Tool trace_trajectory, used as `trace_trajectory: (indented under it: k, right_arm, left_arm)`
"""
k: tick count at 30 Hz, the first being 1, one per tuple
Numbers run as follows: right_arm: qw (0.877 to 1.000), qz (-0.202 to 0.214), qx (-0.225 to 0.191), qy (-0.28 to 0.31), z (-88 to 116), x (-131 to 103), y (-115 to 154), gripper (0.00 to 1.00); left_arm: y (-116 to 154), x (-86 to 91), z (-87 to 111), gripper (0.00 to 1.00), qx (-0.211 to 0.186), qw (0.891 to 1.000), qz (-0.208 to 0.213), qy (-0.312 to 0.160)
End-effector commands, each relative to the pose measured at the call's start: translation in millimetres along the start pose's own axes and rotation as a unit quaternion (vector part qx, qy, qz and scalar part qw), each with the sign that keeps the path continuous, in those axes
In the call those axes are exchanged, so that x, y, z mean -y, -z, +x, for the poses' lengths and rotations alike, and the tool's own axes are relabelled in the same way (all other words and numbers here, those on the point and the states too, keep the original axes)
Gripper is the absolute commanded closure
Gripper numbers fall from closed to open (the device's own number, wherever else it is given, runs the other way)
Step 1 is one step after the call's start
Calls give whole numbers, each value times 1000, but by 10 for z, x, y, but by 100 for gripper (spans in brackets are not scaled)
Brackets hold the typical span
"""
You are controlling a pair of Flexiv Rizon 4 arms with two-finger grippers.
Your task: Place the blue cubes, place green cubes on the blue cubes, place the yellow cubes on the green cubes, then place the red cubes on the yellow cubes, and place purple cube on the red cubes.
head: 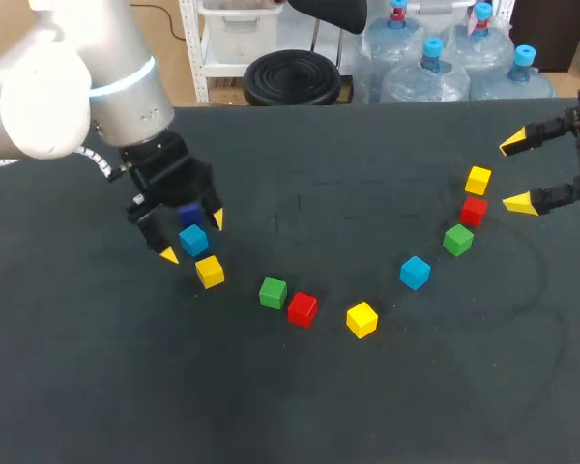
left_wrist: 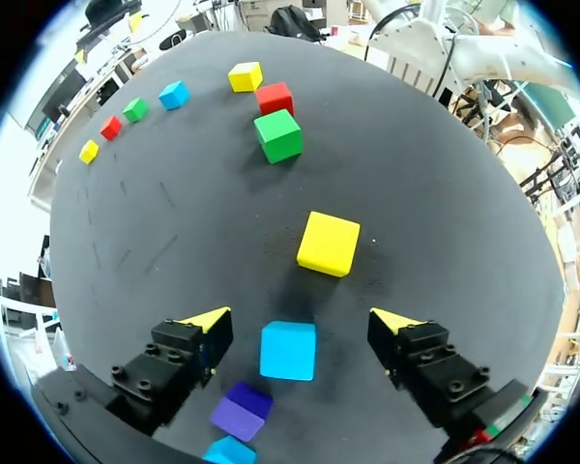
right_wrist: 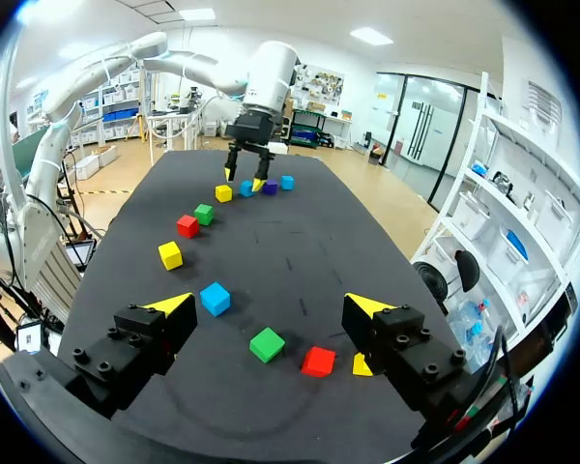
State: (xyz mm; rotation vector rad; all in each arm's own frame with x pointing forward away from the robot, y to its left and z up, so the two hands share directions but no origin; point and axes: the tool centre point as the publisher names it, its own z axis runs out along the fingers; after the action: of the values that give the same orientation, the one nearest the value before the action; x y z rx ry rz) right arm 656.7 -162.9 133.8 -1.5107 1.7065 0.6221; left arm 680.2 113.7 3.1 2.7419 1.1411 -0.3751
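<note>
Worktop [head: 300,406], dark, was recorded as carrying eleven small cubes, each lying singly, in a loose arc.

Left pincer [head: 191,235] was held low over the arc's left end, its fingers spread wide and nothing gripped. A blue cube [left_wrist: 288,350] was found on the worktop between the fingers, with a gap at each side. A purple cube [left_wrist: 240,411] and a second blue cube [left_wrist: 230,451] were noted just behind it, under the pincer's body. A yellow cube [left_wrist: 329,244] was placed just ahead of the fingers.

Further along the arc were listed, in order:
- green cube [head: 273,292] and red cube [head: 303,308], close beside each other
- second yellow cube [head: 362,319]
- third blue cube [head: 415,273]
- second green cube [head: 457,239], second red cube [head: 474,210] and third yellow cube [head: 478,180], these three close together

Right pincer [head: 517,172] was held at the arc's right end, beside the third yellow cube, likewise wide open and empty. In its wrist view the third blue cube, second green cube and second red cube were seen on the worktop ahead of its fingers, untouched.
</note>
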Motion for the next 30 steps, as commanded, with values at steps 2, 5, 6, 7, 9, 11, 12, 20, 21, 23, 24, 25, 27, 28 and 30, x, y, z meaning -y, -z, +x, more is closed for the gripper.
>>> trace_trajectory:
  k: [2, 5, 6, 7, 9, 11, 12, 20, 21, 23, 24, 25, 27, 28, 30]
  right_arm:
    - [1000, 0, 1, 1, 4, 6, -9, 0]
    - [1000, 0, 1, 1, 4, 6, -9, 0]
    - [1000, 0, 1, 1, 4, 6, -9, 0]
    - [1000, 0, 1, 1, 4, 6, -9, 0]
    - [1000, 0, 1, 1, 4, 6, -9, 0]
    - [1000, 0, 1, 1, 4, 6, -9, 0]
    - [1000, 0, 1, 1, 4, 6, -9, 0]
    - [1000, 0, 1, 1, 4, 6, -9, 0]
    - [1000, 0, 1, 1, 4, 6, -9, 0]
    - [1000, 0, 1, 1, 4, 6, -9, 0]
    - [1000, 0, 1, 1, 4, 6, -9, 0]
    - [1000, 0, 1, 1, 4, 6, -9, 0]
    - [1000, 0, 1, 1, 4, 6, -9, 0]
    - [1000, 0, 1, 1, 4, 6, -9, 0]
    - [1000, 0, 1, 1, 4, 6, -9, 0]
  left_arm:
    - [-14, -45, 67, 19, 1, 1000, 4, 0]
    - [-6, -49, 92, 21, -1, 1000, 4, 0]
    - [-5, -51, 99, 22, -2, 1000, 4, -1]
    - [-5, -51, 103, 24, -2, 1000, 4, -1]
    - [-7, -50, 119, 29, -3, 1000, 4, -1]
    - [-9, -46, 128, 36, -5, 1000, 5, -1]
    - [-6, -45, 138, 40, -6, 1000, 5, -1]
    - [-14, -40, 171, 55, -8, 1000, 5, 3]
    - [-14, -42, 176, 56, -8, 1000, 5, 4]
    - [-13, -44, 178, 62, -8, 1000, 4, 6]
    - [-10, -45, 177, 68, -7, 1000, 3, 7]
    - [-10, -45, 176, 71, -7, 1000, 3, 9]
    - [-10, -45, 167, 100, -7, 1000, 2, 10]
    - [-10, -45, 164, 100, -7, 1000, 2, 11]
    - [0, -49, 143, 100, -7, 1000, 2, 14]
